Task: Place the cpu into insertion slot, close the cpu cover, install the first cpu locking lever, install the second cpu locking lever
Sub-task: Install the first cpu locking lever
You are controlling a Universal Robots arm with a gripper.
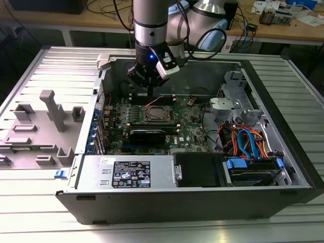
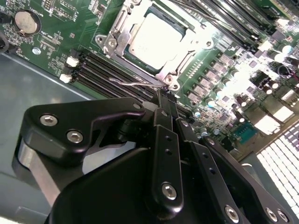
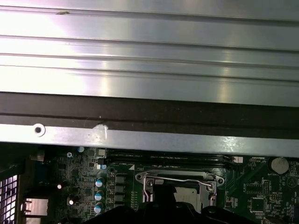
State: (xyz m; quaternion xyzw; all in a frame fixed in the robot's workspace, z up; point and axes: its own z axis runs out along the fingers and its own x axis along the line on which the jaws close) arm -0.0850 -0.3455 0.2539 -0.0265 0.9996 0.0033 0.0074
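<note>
The cpu lies flat in the insertion slot on the green board, its silver top showing. The cpu cover is down around it as a silver frame. A thin wire locking lever runs along the socket's near edge, and the same lever crosses the socket in the first wrist view. My gripper is shut, its black fingertips right at the lever's end; whether they clamp it is unclear. In the exterior view the gripper hangs just behind the socket, inside the open case.
Long black memory slots flank the socket, with a coin battery nearby. The case wall stands close behind the gripper. A power supply and a drive bay with blue cables fill the front. A grey fixture lies at the exterior view's left.
</note>
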